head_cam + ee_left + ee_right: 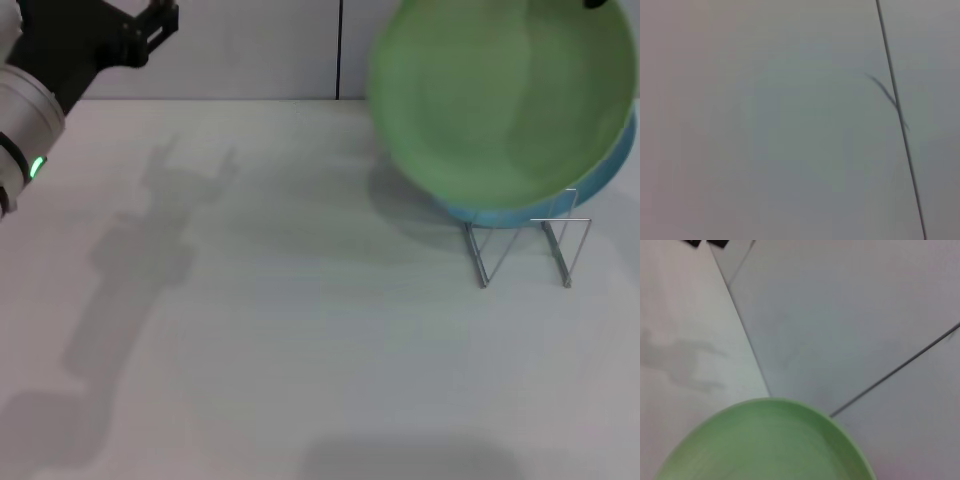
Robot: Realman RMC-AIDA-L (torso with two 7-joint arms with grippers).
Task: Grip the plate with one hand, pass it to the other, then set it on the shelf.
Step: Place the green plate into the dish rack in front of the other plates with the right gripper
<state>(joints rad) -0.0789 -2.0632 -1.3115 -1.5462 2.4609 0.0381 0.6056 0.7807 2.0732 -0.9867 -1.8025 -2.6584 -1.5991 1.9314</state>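
**Materials and finishes from my station**

I saw the green plate (500, 100) as matt plastic, smooth, with only a soft sheen across its shallow face. Behind it, the light blue plate (610, 170) looked like the same dull plastic. The wire rack (565, 245) was thin bare metal, silvery and slightly shiny. The tabletop (280, 330) read as a smooth, matt white surface. My left arm (25, 110) wore satin silver metal, and its gripper (150, 30) was matt black.

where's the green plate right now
In the head view the green plate is up in the air on the robot's right, tilted toward the camera, just above the wire rack and in front of a light blue plate.
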